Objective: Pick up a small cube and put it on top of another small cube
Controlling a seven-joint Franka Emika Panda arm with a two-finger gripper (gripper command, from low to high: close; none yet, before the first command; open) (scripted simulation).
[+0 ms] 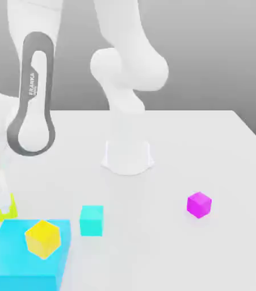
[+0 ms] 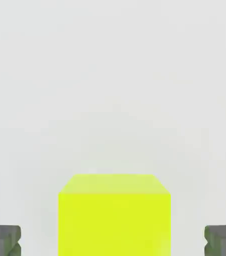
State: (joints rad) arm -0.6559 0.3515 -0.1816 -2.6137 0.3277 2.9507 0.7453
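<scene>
The small lime yellow-green cube (image 2: 114, 215) sits on the white table between my two dark fingertips (image 2: 3, 239), with a gap on each side. My gripper (image 2: 113, 241) is open around it and not touching it. In the exterior view the gripper (image 1: 1, 200) hangs low at the far left edge. The lime cube (image 1: 3, 215) peeks out beneath it, partly hidden by a finger. A small magenta cube (image 1: 198, 204) rests alone on the exterior view's right.
A large cyan block (image 1: 11, 270) lies just in front of the lime cube, with a bigger golden-yellow cube (image 1: 42, 238) on top. A small cyan cube (image 1: 91, 220) stands beside it. The arm's white base (image 1: 128, 154) sits mid-table.
</scene>
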